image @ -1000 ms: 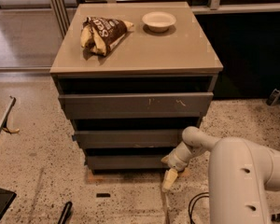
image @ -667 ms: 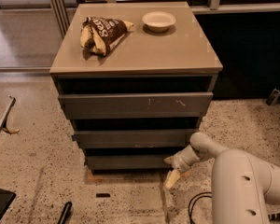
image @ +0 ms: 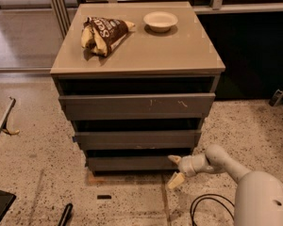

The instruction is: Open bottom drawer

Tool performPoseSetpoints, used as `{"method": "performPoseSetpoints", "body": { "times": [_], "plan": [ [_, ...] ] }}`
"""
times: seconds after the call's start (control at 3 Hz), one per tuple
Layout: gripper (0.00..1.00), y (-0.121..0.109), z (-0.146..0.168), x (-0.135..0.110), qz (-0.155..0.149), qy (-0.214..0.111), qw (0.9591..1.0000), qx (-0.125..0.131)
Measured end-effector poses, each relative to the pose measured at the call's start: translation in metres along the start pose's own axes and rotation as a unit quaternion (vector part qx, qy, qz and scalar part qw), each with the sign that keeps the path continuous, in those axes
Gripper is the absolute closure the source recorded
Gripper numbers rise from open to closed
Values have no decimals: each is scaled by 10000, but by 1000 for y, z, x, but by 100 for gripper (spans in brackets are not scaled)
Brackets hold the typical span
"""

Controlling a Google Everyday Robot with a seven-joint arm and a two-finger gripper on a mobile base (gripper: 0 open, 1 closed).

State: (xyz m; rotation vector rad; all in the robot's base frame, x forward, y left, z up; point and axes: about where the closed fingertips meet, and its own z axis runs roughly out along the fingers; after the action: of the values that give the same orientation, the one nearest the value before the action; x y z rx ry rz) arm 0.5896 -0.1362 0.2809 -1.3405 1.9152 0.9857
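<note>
The pincer [image: 175, 170] is low, near the floor, with its two fingers wide apart. The top finger is right by the bottom drawer [image: 127, 164], at its right end.

bottom drawer [image: 132, 164]: plain dark-grey flat front, no handle, lowest and shortest of the three, just above the floor. Front sits level, narrower than the middle front above, with a dark gap along its top (can't tell how far out it is). gripper [image: 175, 170] at its right end, fingers spread, upper fingertip at the front's top corner.
</note>
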Motion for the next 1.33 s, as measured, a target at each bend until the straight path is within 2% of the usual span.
{"method": "performPoseSetpoints", "body": {
  "times": [0.33,0.67,1.33],
  "plan": [
    [0,-12,4,-6,-105,-319,9993,175],
    [0,-13,4,-6,-105,-319,9993,175],
    [0,-46,22,2,-127,-593,9974,386]
  ]
}}
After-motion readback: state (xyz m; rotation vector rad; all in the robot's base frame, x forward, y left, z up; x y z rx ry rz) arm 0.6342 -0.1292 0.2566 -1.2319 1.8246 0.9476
